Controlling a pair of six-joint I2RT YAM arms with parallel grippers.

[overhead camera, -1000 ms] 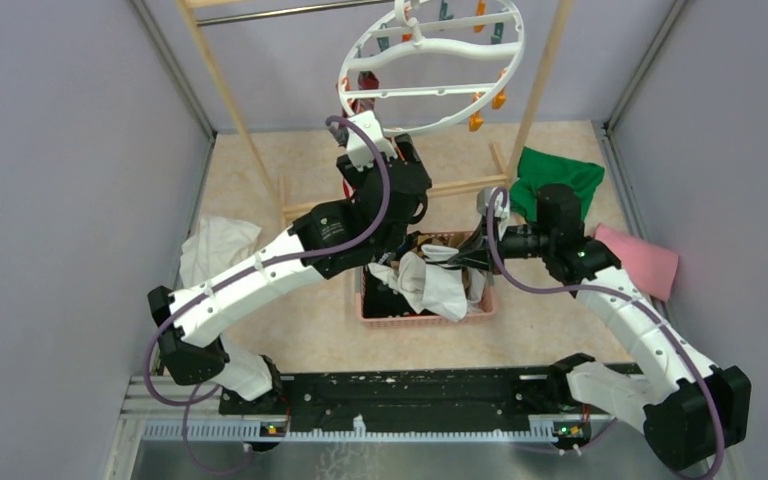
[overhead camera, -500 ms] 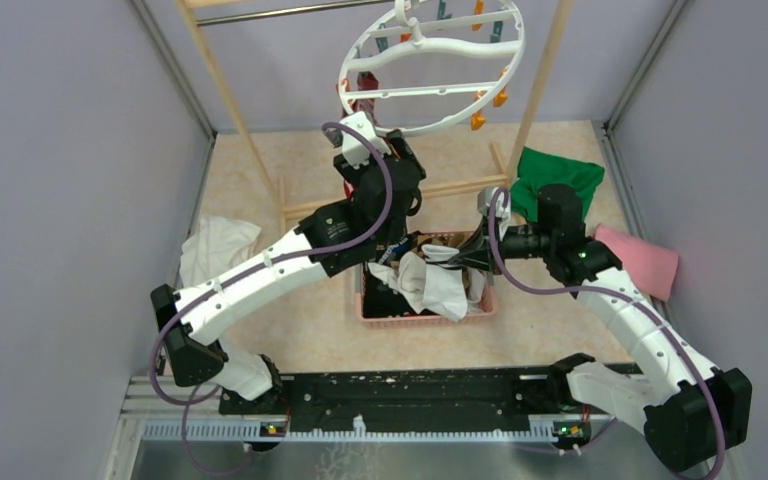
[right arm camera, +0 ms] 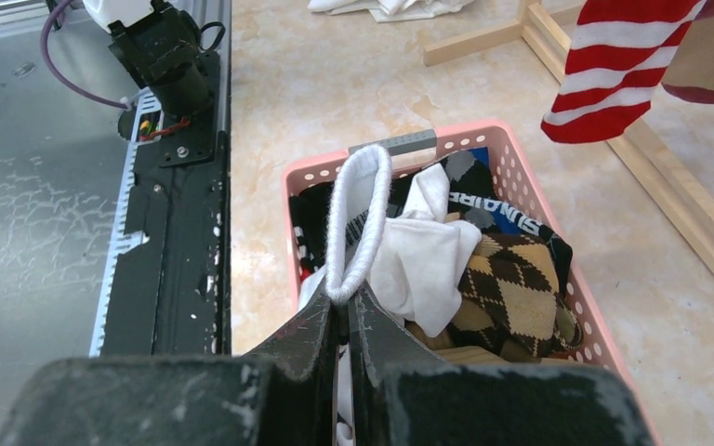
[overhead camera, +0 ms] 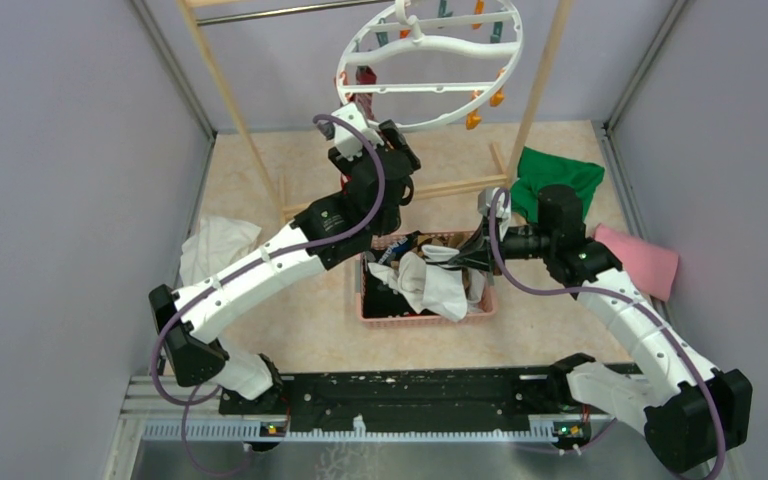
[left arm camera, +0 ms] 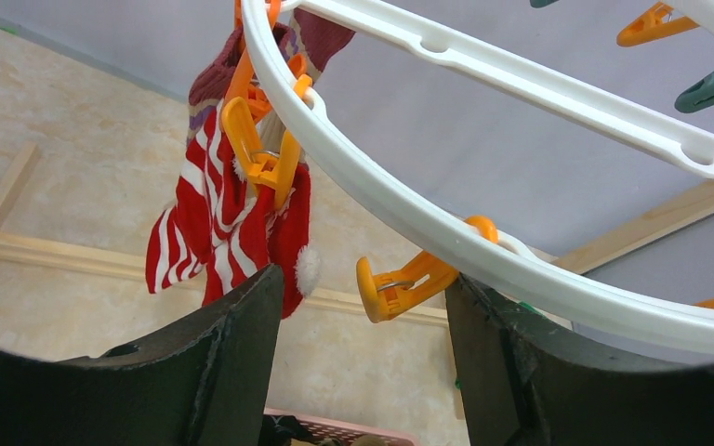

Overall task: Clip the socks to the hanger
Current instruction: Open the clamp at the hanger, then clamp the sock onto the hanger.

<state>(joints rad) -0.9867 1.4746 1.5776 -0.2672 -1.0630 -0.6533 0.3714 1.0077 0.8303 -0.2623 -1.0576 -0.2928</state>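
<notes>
Fingers of the left gripper (left arm camera: 363, 290) stand wide apart under the white hanger (left arm camera: 521, 271), near the clipped red-and-white sock (left arm camera: 212, 232); the right gripper (right arm camera: 344, 311) pinches a white sock (right arm camera: 357, 216) above the pink basket (right arm camera: 508, 154)

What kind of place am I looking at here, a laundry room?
Likely a robot test booth staged for laundry: plain grey walls, a peg hanger on a wooden rack, a pink basket of socks.

The top camera looks down from behind me. My left wrist camera peers forward, close under the hanger (left arm camera: 614, 299); my right looks down, near the basket (right arm camera: 465, 137). The top view shares both.
</notes>
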